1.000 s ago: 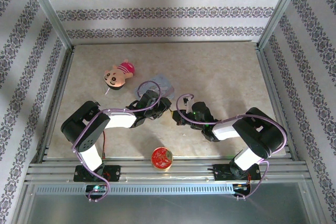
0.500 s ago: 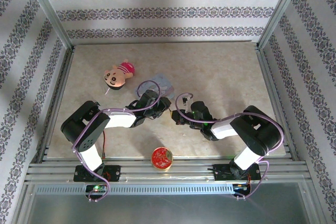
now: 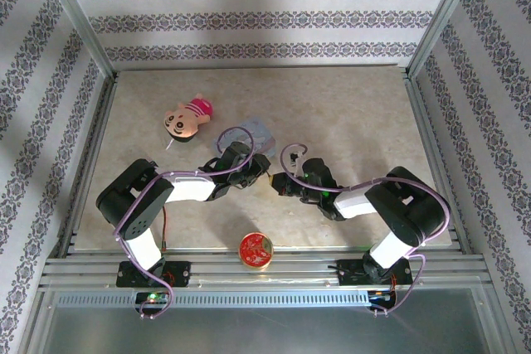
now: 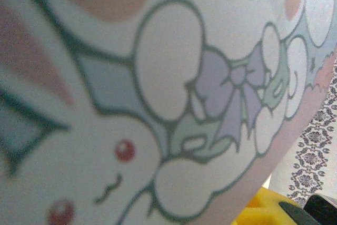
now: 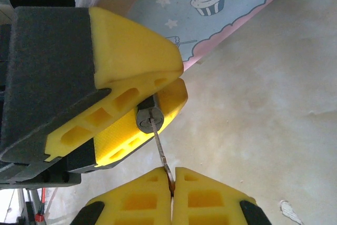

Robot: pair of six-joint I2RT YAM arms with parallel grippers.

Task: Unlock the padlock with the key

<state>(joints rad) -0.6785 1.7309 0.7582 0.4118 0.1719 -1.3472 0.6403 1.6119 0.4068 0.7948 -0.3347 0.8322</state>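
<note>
Yellow-fingered left gripper [image 5: 158, 104]: clenched on padlock [image 5: 149, 117], near blue tin [image 5: 210, 3]. Right gripper [image 5: 172, 182]: pinching key [image 5: 160, 150], its tip at the padlock's keyhole.

Pale cartoon tin [image 4: 168, 77]; bunny and bow
</note>
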